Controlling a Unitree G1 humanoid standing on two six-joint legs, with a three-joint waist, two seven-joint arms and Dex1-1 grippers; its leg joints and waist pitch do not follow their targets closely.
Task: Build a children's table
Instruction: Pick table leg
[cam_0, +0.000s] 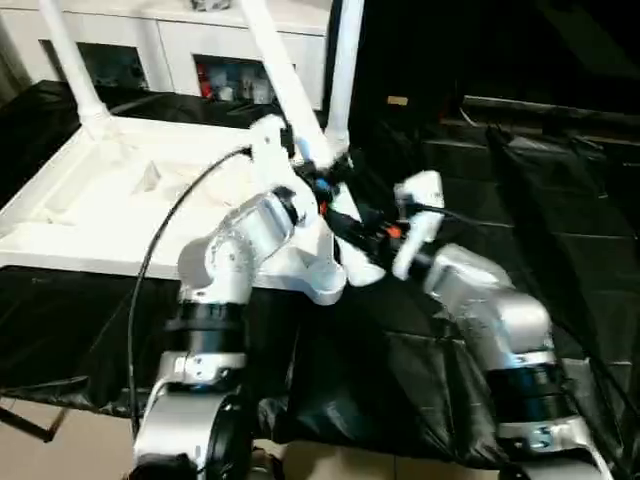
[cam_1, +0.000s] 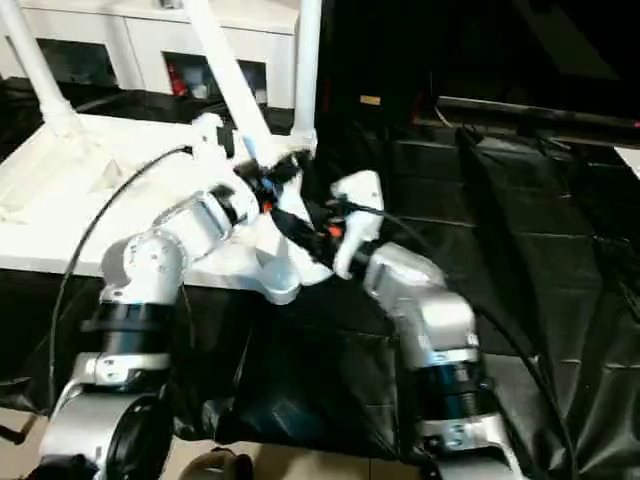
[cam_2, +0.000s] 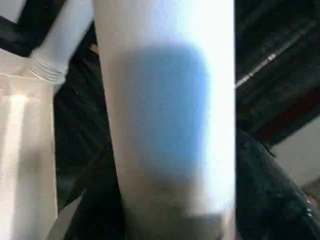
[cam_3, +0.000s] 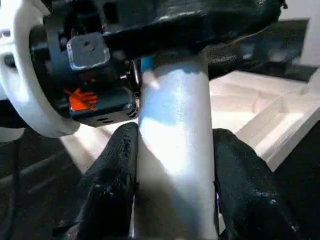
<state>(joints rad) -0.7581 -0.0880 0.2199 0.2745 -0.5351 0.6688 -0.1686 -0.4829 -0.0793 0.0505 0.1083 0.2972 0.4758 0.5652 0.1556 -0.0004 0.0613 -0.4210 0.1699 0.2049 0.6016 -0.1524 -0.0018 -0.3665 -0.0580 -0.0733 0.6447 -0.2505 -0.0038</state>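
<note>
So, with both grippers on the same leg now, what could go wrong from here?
1. The leg leans while the two behind stand upright; pushed like this, it may jam in its corner socket.
2. The left gripper and right gripper crowd together and could collide.
3. That socket overhangs the tabletop's near corner; pressing might tip it.
</note>
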